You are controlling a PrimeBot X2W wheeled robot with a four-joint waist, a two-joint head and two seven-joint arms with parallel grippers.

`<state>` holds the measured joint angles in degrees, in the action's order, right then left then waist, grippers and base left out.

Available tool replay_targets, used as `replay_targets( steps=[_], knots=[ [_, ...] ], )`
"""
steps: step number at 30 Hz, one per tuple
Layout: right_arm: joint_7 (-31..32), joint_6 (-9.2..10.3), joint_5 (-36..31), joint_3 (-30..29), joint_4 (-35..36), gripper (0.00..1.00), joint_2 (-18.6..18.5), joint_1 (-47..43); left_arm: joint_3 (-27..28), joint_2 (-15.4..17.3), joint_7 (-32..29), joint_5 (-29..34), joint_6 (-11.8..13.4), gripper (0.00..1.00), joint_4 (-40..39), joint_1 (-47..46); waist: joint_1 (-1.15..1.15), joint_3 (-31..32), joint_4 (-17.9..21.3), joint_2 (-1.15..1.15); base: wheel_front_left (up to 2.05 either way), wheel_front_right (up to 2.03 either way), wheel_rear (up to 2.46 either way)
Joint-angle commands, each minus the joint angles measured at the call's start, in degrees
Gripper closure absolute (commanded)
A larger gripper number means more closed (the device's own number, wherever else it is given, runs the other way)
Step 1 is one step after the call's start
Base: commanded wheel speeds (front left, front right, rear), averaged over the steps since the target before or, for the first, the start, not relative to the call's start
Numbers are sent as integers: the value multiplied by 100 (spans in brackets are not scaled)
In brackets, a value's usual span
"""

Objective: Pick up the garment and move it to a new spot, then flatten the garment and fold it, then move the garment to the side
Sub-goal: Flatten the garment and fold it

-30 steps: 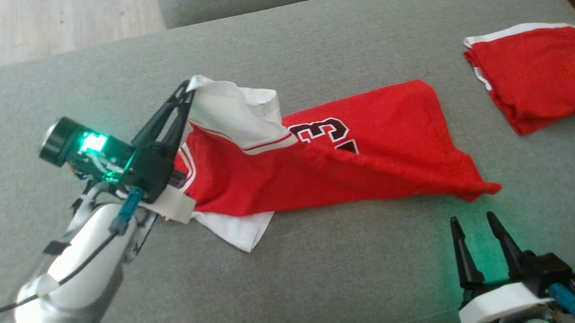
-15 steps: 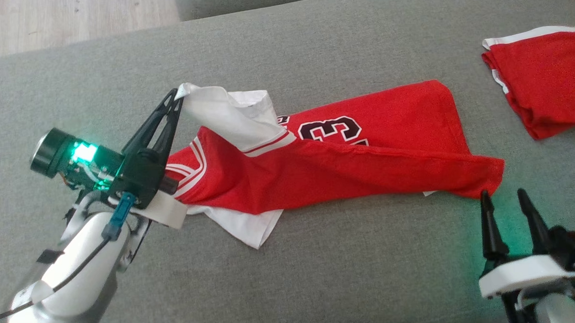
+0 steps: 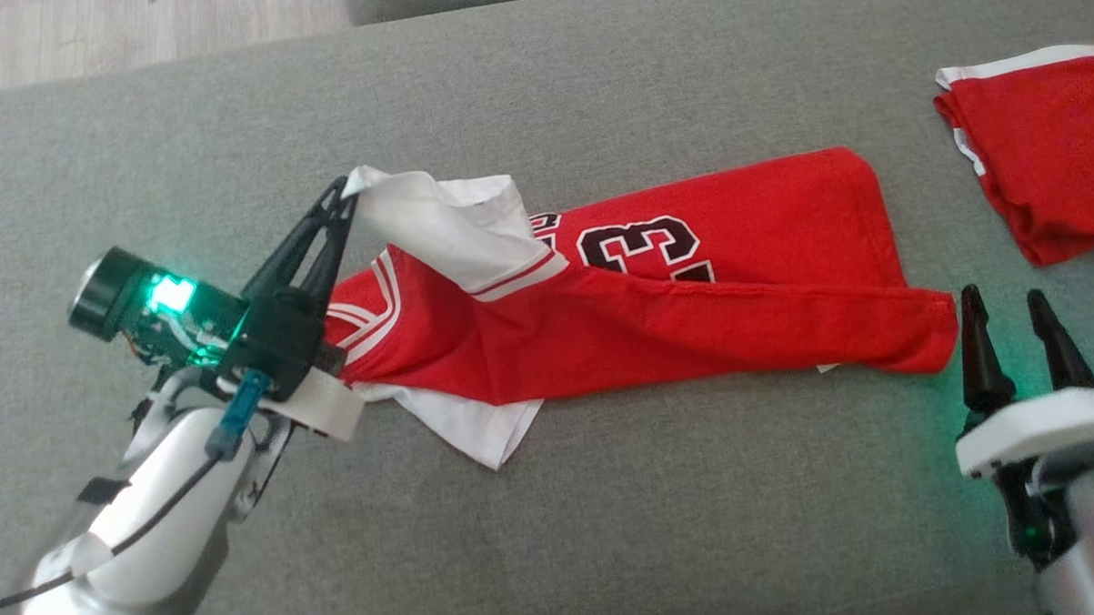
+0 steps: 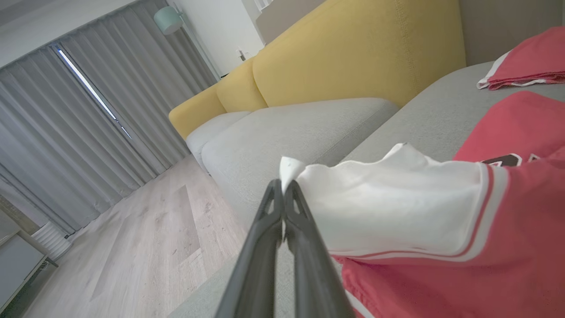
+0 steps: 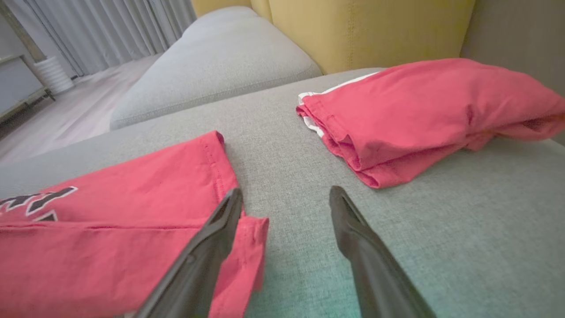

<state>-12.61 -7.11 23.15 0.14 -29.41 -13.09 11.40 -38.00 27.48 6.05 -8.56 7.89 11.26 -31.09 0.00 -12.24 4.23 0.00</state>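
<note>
Pinching the jersey's [image 3: 692,293] white sleeve [image 3: 444,229], the left tool [image 3: 347,189] is clamped tight on the fabric and holds it raised off the grey sofa [image 3: 608,506]. The rest of the jersey lies stretched across the seat. The right tool [image 3: 1001,293], fingers spread and empty, sits at the hem corner. Another red garment [image 3: 1042,154] lies apart.

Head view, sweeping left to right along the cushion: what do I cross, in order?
In order: left end effector → the white sleeve it grips → the jersey, red body with number print → right end effector, open by the hem corner.
</note>
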Motion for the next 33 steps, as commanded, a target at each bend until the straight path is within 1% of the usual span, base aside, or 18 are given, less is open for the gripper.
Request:
replay_targets(
  steps=[1,8,18,19,20,21,23,26,29,30,32,33],
  knots=[
    [124,-37,28,214,9,0,-203,238,199,208,-27,-4,42,100,-126,-264,0,-24,-22,0,0,0,0],
    [755,-37,221,643,-403,0,-445,503,117,136,6,0,42,100,-80,-328,0,-65,-121,0,0,0,0],
    [890,-37,108,686,-444,0,-504,506,81,116,37,-40,81,100,4,-362,0,-117,-177,0,0,0,0],
    [918,-37,115,703,-445,2,-509,516,79,113,43,-47,83,100,13,-367,0,-119,-180,0,0,0,0],
    [940,-37,131,719,-448,8,-512,528,76,110,48,-54,84,100,22,-373,0,-122,-184,0,0,0,0],
    [972,-37,159,737,-457,11,-509,541,71,106,51,-59,82,100,30,-382,0,-127,-189,0,0,0,0],
    [999,-37,192,755,-480,10,-513,574,52,100,49,-53,81,100,38,-408,0,-148,-208,0,0,0,0],
    [1001,-37,198,774,-522,12,-532,607,30,91,45,-44,80,100,49,-435,0,-164,-229,0,0,0,0],
    [962,-37,161,807,-604,22,-570,660,-9,72,49,-42,80,100,72,-442,0,-160,-255,0,0,0,0],
    [936,-37,141,810,-640,28,-583,680,-21,64,52,-46,80,100,81,-439,0,-157,-262,0,0,0,0],
    [910,-37,113,826,-717,57,-592,711,-40,50,61,-59,80,100,105,-431,0,-146,-275,0,0,0,0],
    [899,-37,94,843,-747,66,-597,726,-46,46,66,-67,82,100,114,-428,0,-143,-279,0,0,0,0]
  ],
)
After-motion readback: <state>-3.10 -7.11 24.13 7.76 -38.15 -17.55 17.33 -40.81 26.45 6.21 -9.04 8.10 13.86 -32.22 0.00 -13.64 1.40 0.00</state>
